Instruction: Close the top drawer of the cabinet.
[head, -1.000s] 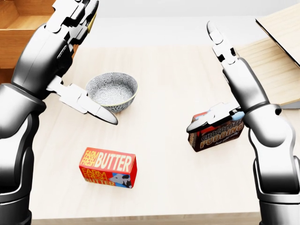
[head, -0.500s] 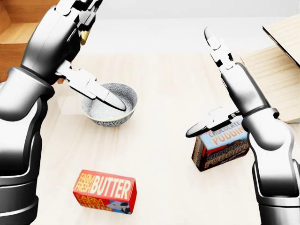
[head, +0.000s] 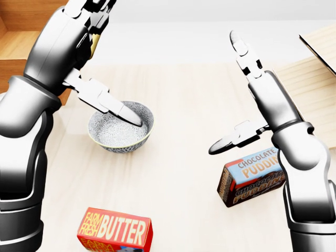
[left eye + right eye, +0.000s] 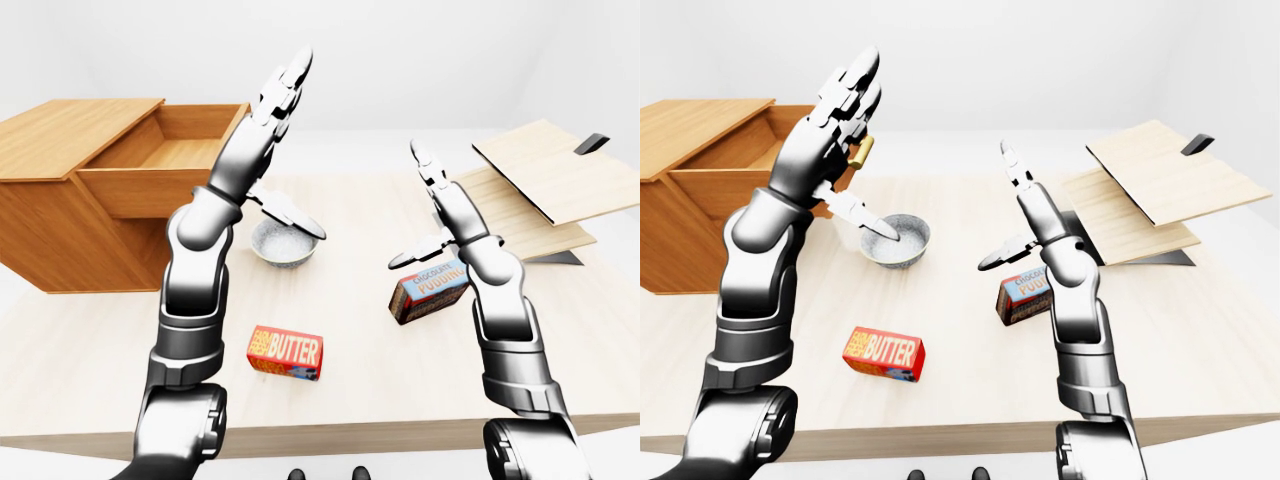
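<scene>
Table [image 4: 90,350]: pale wood, wide; a bare stretch runs along its lower edge in the left-eye view, and another lies between the bowl and the pudding box.
Cabinet [image 4: 45,215]: stands at the table's left end, upper left in the left-eye view.
Top drawer [image 4: 160,165]: pulled out toward the right of that view, interior open and visible; its long axis runs left to right along the pull direction, and its front panel faces right, just beside the raised left arm.
Boards [image 4: 545,180]: flat wooden panels stacked at the upper right, well apart from the cabinet.
Left hand [image 4: 262,128]: raised high, fingers extended and spread, thumb angled down over the bowl; it grips nothing. Whether it touches the drawer front I cannot tell.
Right hand [image 3: 247,89]: lifted, fingers straight and apart, thumb out to the left above the pudding box; empty.
Bowl [image 3: 121,128]: patterned, upright, near the drawer front.
Butter box [image 4: 286,352]: lying flat, near the lower table edge.
Pudding box [image 3: 252,176]: tilted, under the right forearm.
</scene>
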Available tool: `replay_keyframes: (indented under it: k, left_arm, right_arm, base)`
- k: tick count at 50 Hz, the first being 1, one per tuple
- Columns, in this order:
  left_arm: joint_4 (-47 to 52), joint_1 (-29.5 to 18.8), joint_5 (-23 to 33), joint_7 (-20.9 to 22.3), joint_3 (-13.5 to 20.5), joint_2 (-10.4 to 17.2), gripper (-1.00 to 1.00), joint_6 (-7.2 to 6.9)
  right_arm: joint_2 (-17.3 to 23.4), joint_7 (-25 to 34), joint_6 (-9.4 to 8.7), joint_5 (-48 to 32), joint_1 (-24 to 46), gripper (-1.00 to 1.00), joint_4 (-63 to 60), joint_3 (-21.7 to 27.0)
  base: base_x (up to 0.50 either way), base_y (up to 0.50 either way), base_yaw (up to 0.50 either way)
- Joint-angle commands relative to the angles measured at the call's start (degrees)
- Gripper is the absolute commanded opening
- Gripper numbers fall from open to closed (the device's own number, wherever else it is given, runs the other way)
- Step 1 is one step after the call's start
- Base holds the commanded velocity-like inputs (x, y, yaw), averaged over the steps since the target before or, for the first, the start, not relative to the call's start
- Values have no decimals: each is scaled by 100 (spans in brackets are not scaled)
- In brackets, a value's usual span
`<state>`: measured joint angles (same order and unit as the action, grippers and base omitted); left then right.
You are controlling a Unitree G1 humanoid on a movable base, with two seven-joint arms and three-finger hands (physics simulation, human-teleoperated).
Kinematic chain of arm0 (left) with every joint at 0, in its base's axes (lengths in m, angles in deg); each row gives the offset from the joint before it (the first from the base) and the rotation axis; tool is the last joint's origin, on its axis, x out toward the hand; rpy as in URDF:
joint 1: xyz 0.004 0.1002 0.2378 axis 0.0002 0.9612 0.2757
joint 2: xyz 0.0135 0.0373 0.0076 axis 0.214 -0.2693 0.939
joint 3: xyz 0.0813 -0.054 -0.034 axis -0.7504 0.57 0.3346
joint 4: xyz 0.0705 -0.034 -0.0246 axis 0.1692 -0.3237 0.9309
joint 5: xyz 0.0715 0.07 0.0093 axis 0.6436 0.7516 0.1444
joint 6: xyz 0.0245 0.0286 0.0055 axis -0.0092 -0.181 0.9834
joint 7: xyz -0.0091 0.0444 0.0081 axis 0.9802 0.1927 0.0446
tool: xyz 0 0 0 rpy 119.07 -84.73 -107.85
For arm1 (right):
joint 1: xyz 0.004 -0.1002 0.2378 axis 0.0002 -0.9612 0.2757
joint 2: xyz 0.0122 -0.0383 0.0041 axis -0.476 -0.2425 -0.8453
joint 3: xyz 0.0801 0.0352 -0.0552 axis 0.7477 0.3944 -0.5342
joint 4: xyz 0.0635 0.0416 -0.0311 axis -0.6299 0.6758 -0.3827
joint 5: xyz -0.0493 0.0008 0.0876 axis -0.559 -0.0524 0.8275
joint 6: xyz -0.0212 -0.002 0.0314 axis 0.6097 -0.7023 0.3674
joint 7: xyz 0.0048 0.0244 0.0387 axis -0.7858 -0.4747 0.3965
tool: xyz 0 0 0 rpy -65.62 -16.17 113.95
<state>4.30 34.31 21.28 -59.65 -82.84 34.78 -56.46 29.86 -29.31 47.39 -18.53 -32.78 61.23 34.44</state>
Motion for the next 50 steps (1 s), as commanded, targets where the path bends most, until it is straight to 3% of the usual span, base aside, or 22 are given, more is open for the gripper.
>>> replay_keyframes:
  k: [1,17,30,43,50]
  left_arm:
    - [77,82,23,41,1,3,100,0]
    - [143,104,94,81,-24,-25,100,0]
    - [136,118,93,114,-63,-77,100,0]
    - [-198,101,198,67,-431,-567,100,0]
    - [-895,162,341,63,-542,-823,100,0]
  right_arm:
    - [15,-55,0,-111,-63,100,-64,-34]
    - [-38,-60,0,-268,-48,100,-143,1]
    - [-20,-226,0,-189,-27,100,-40,14]
    - [-26,-204,0,-212,-126,100,-175,14]
    - [-11,-235,0,-181,-162,100,-85,59]
  base:
    - [0,0,0]
    - [0,47,0]
    - [0,0,0]
    - [0,0,0]
    - [0,0,0]
